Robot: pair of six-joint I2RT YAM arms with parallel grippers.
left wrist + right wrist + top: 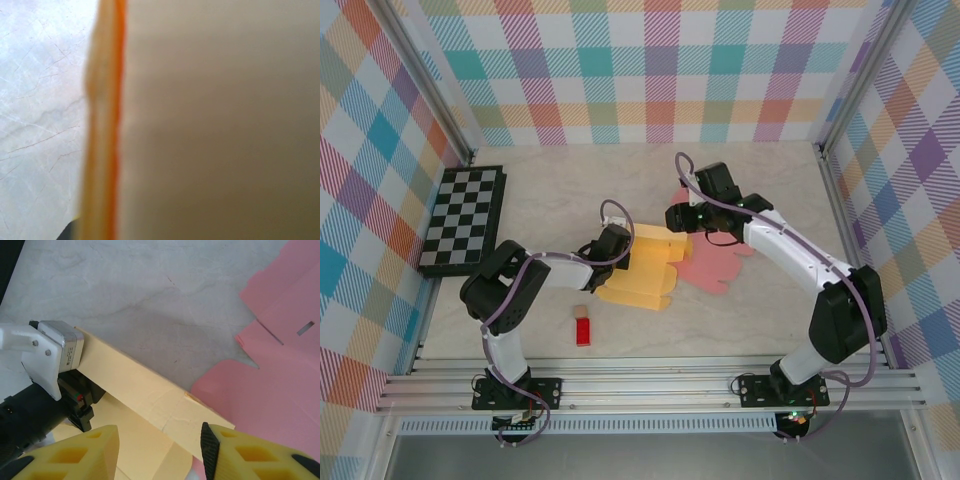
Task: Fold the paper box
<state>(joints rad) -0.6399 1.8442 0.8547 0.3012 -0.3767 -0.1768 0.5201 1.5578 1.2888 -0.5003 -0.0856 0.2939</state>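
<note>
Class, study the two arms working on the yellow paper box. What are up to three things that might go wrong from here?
The left gripper is shut on one edge of the yellow paper box; a hard pull may tear or crease it there. The right gripper stands open near the raised flap and might close off the fold line. The flat pink paper sheet lies against the box and could be dragged along.

- Top camera: high at the near edge, looking down over the whole tabletop [560,190].
- My left wrist camera: pressed against the yellow box [220,120].
- My right wrist camera: close above that same box.
</note>
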